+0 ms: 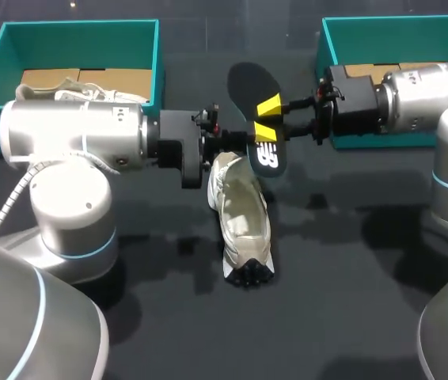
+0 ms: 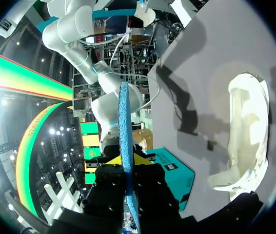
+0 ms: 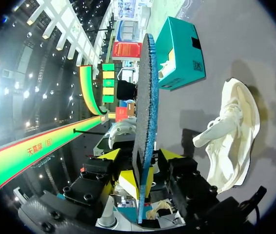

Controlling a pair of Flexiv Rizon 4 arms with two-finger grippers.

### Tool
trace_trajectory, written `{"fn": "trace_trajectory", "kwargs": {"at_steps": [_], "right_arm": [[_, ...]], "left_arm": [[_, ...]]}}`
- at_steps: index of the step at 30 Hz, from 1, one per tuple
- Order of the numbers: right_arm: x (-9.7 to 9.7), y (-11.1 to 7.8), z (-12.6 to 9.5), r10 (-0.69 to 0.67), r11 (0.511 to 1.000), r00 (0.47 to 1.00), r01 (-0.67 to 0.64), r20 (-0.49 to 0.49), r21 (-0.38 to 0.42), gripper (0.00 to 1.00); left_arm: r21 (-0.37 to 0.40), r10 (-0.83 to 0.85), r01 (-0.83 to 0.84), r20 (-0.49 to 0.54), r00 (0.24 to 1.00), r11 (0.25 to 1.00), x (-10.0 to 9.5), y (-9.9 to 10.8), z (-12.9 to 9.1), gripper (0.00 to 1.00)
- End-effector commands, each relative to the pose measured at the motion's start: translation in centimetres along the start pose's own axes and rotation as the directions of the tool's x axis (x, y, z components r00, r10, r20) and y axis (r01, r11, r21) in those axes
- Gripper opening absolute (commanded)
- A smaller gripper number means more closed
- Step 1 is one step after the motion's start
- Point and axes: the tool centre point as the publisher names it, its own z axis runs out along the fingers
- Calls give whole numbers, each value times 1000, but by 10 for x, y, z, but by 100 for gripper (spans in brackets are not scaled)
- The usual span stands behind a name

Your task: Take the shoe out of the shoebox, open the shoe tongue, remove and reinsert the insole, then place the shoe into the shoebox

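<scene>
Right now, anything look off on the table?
Nothing broken or spilled. The insole is out of the shoe, up in the air in the right gripper. The shoe lies on the table, tongue pulled open. Fits the task.

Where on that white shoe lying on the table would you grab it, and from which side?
Probably the rim of the shoe at its heel end, coming down from above and pinching the wall from inside and outside. The mouth gapes upward, so that thin wall offers two faces to squeeze. The closed toe looks too broad and rounded for a sure hold.
</scene>
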Motion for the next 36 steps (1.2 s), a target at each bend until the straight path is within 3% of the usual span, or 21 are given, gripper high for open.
{"fn": "trace_trajectory", "kwargs": {"at_steps": [1,9,10,13,23,24,25,26,27,32,36], "right_arm": [[-1,-1,3,2,1000,1000,-2,1,-7,37],[-2,-2,3,8,1000,1000,-8,-10,-16,27],[-2,-2,3,7,1000,1000,-8,-11,-17,23],[-3,-2,4,6,1000,1000,-6,-12,-19,0],[-3,-3,5,6,1000,1000,-6,-12,-15,0],[-3,-3,5,6,1000,1000,-6,-13,-16,0],[-4,-3,5,7,1000,1000,-7,-13,-17,0],[-4,-3,5,8,1000,1000,-8,-14,-18,0],[-5,-4,4,9,1000,1000,-9,-15,-20,0],[-12,-8,1,21,999,999,-22,-26,-34,0],[-16,-11,1,29,999,999,-31,-41,-40,0]], "left_arm": [[-12,6,-6,8,1000,1000,2,-2,2,0],[-25,12,-12,9,1000,1000,4,-3,2,0],[-26,13,-12,8,1000,1000,4,-3,3,0],[-29,12,-12,6,1000,1000,5,-3,3,0],[-43,27,-27,-8,1000,999,6,-6,3,0],[-40,25,-25,-9,1000,999,5,-7,2,6],[-39,23,-23,-9,1000,999,3,-9,-1,44],[-36,21,-21,-10,1000,999,2,-11,-4,87],[-33,19,-20,-13,1000,999,1,-12,-9,100],[-52,-29,27,-38,999,998,-2,-11,-47,100],[-106,-113,100,-126,986,989,-13,-9,-80,100]]}}
